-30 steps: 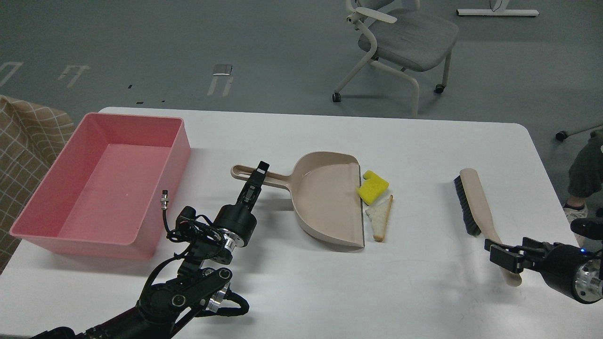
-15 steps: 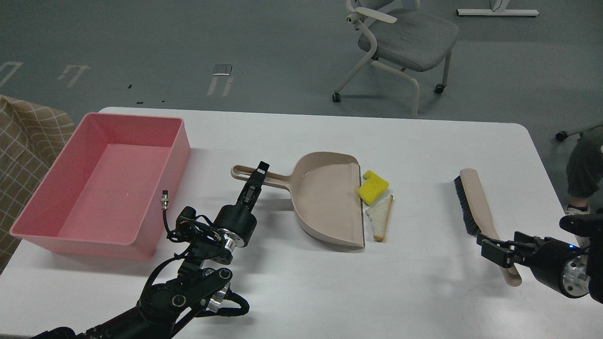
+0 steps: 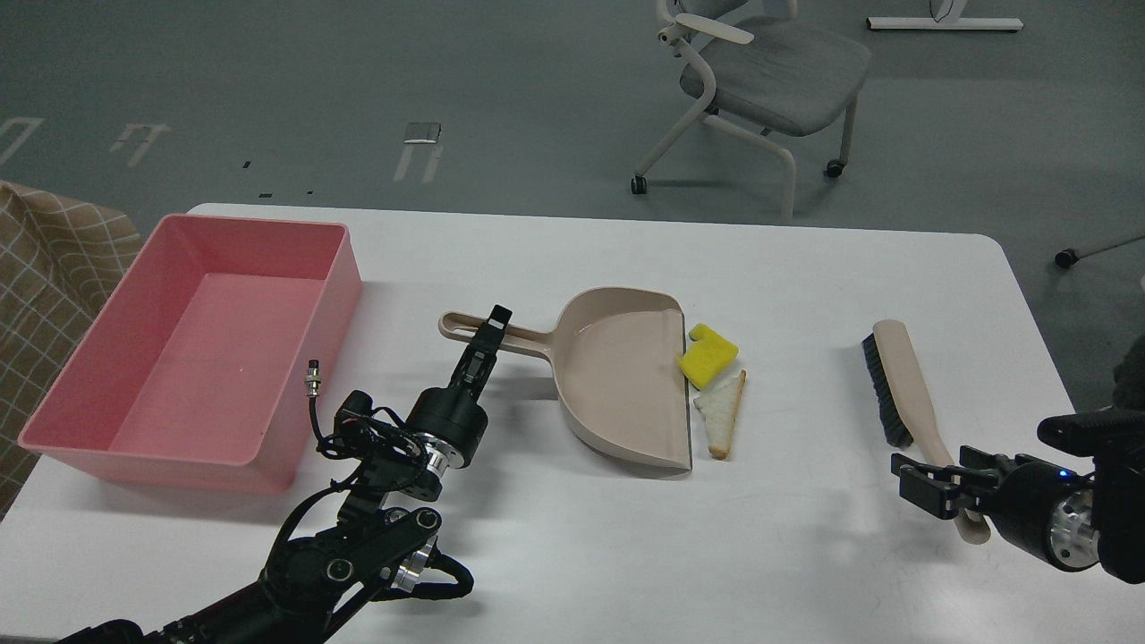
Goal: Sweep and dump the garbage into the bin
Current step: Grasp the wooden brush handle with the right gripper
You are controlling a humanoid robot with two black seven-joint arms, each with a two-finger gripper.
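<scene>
White table: to the right of the dustpan (image 3: 626,376) the brush (image 3: 903,389) lies lengthwise, handle end between the right gripper's (image 3: 930,478) parted fingers, while the left gripper (image 3: 487,335) pinches the dustpan's handle.

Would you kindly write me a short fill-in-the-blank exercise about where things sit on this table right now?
1. The yellow sponge block lies against the open edge of the beige ____.
2. The bread slice lies just ____ the sponge block, on the side toward the robot.
3. The pink bin holds ____ of the garbage.
4. The right gripper is at the handle of the ____, which lies on the white table.

Missing words: dustpan; beside; none; brush
</scene>
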